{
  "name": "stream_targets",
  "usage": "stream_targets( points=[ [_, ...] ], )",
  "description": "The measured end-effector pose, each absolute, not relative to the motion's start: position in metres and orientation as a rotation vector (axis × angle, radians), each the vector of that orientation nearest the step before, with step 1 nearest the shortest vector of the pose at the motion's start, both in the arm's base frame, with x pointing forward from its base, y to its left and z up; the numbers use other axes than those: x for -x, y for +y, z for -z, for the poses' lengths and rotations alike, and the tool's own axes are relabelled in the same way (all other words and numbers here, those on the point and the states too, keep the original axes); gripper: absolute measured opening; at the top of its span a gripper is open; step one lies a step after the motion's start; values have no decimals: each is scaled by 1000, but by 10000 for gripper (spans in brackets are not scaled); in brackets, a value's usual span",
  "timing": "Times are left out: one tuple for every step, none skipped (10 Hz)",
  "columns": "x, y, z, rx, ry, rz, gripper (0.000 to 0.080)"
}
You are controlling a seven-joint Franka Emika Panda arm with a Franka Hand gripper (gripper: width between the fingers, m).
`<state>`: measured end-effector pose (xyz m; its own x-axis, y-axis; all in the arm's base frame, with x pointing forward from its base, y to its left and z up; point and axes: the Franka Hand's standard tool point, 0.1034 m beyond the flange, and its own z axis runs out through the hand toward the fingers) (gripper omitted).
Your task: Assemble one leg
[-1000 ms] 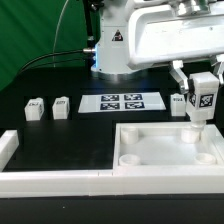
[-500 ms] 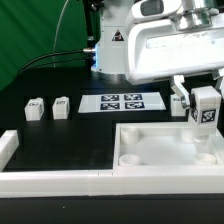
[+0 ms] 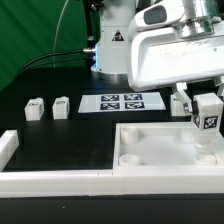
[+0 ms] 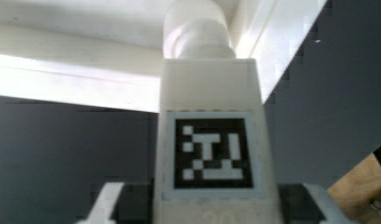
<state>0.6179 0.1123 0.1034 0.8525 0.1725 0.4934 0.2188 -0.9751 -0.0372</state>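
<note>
My gripper (image 3: 208, 106) is shut on a white leg (image 3: 207, 122) with a black-and-white tag on its face. It holds the leg upright over the near right corner of the large white panel (image 3: 160, 160). The leg's lower end is at or in the corner socket there. In the wrist view the leg (image 4: 213, 120) fills the middle, tag toward the camera, and its round end points into the panel's corner (image 4: 222, 30). The gripper (image 4: 210, 205) clamps it from both sides. Two more legs (image 3: 36, 108) (image 3: 61, 107) lie on the table at the exterior view's left.
The marker board (image 3: 123, 102) lies flat behind the panel. A white L-shaped fence (image 3: 50, 178) runs along the front left. Another white leg (image 3: 181, 103) stands behind the gripper at the right. The robot base (image 3: 115, 45) stands at the back.
My gripper with the leg has moved toward the exterior view's right and downward, bringing the leg lower over the panel's near right corner.
</note>
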Motion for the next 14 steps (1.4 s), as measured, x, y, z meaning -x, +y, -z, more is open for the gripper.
stream_targets(
  points=[
    [-618, 112, -103, 2935, -311, 768, 294],
    [-617, 112, -101, 2936, -310, 764, 294],
    [-620, 115, -98, 2934, -313, 760, 294],
    [-624, 117, -98, 2930, -314, 766, 294],
    [-626, 117, -98, 2929, -313, 769, 294],
    [-626, 117, -97, 2929, -313, 768, 294],
    [-626, 117, -96, 2929, -312, 768, 294],
    [-626, 117, -95, 2927, -311, 775, 294],
    [-627, 117, -95, 2921, -308, 799, 294],
    [-627, 116, -91, 2922, -307, 798, 294],
    [-626, 116, -89, 2924, -308, 792, 294],
    [-625, 116, -87, 2923, -308, 795, 294],
    [-625, 115, -85, 2922, -305, 803, 294],
    [-624, 115, -81, 2922, -304, 801, 294]
  ],
)
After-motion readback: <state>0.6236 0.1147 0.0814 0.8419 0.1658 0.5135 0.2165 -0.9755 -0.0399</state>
